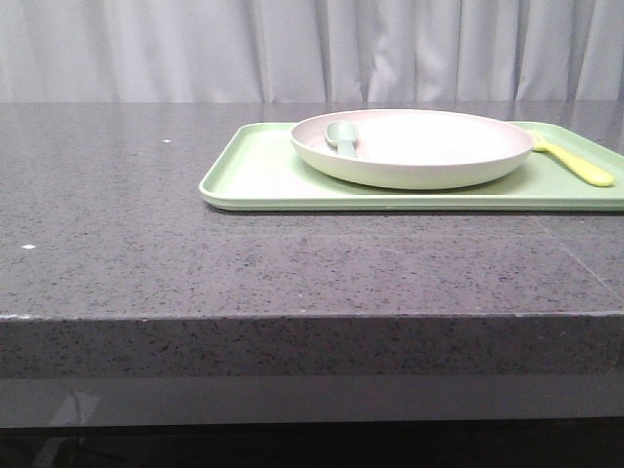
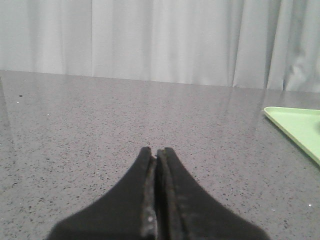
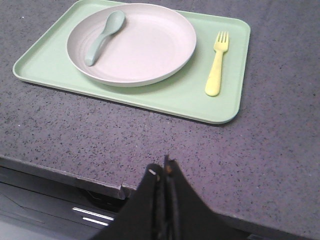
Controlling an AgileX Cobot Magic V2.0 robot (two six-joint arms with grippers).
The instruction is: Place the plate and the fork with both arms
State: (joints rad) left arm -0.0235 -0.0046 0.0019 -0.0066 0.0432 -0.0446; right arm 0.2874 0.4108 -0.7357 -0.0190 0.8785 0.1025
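The pinkish-cream plate (image 1: 414, 146) sits on a light-green tray (image 1: 263, 175) at the back right of the table. It also shows in the right wrist view (image 3: 132, 42). The yellow fork (image 1: 575, 164) lies on the tray to the right of the plate, and shows in the right wrist view (image 3: 216, 65). A grey-green spoon (image 3: 102, 36) lies in the plate. My left gripper (image 2: 155, 152) is shut and empty, low over bare table left of the tray. My right gripper (image 3: 161, 167) is shut and empty, above the table's front edge, well short of the tray.
The grey speckled table (image 1: 146, 224) stretches left of the tray. Its front edge (image 3: 65, 172) shows in the right wrist view. A pale curtain (image 1: 292, 49) hangs behind. The tray's corner (image 2: 295, 125) shows in the left wrist view.
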